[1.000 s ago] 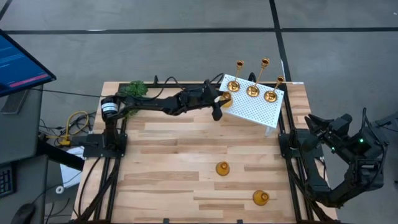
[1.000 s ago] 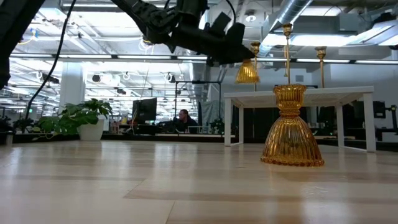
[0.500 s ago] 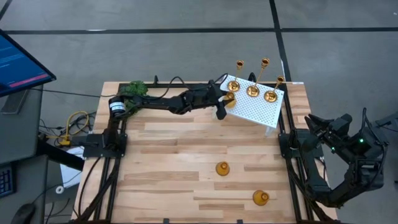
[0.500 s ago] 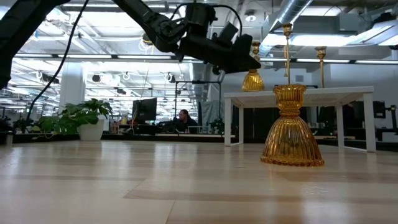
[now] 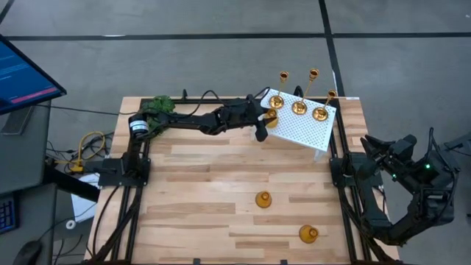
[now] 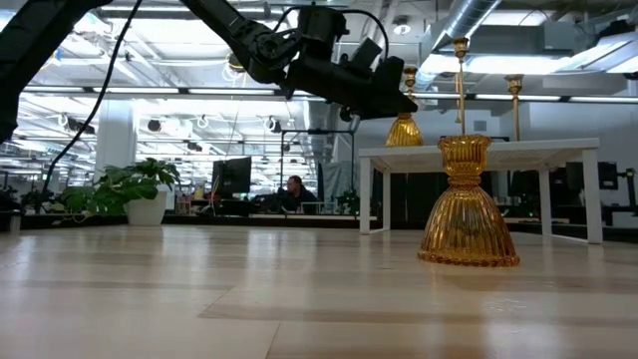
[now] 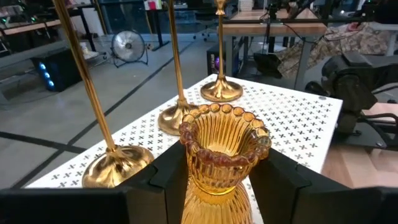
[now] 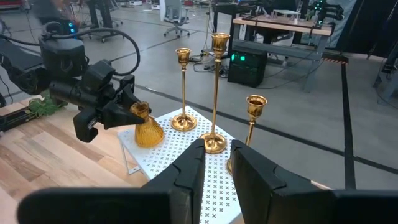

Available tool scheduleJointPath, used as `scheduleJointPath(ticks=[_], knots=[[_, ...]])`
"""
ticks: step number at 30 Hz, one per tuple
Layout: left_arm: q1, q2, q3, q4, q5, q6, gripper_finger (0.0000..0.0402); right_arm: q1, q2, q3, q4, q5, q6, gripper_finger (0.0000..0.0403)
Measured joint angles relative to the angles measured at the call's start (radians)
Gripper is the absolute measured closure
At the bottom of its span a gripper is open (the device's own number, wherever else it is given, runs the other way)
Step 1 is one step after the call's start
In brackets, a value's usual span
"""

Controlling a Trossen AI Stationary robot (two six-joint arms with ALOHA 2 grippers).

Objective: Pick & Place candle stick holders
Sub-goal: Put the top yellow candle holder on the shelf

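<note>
Holding amber holder | left hand | over white stand

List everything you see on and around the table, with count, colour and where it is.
Tall candle sticks: three, gold, upright in a row on the stand.
Held squat holder: one, amber, at the stand's near-left edge.
Loose squat holders: two, amber, on the table's front half.
Perforated stand: one, white, far right of table.
Plant: one, green, far left corner.
Table: one, light wood.
Monitor: one, off the table's left.
Left gripper: gripping the amber holder.
Right gripper: parked off the right edge.
</note>
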Motion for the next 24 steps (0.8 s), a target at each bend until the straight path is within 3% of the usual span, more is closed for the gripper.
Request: scheduleJointPath(ticks=[6, 24], knots=[[0.001, 0.000, 0.000, -0.010, -0.002, 0.000, 0.0233, 0.000, 0.000, 0.000, 0.000, 0.000, 0.000, 0.0334], [0.014, 0.000, 0.000, -0.019, -0.001, 0.008, 0.0234, 0.000, 0.000, 0.000, 0.000, 0.000, 0.001, 0.0334]])
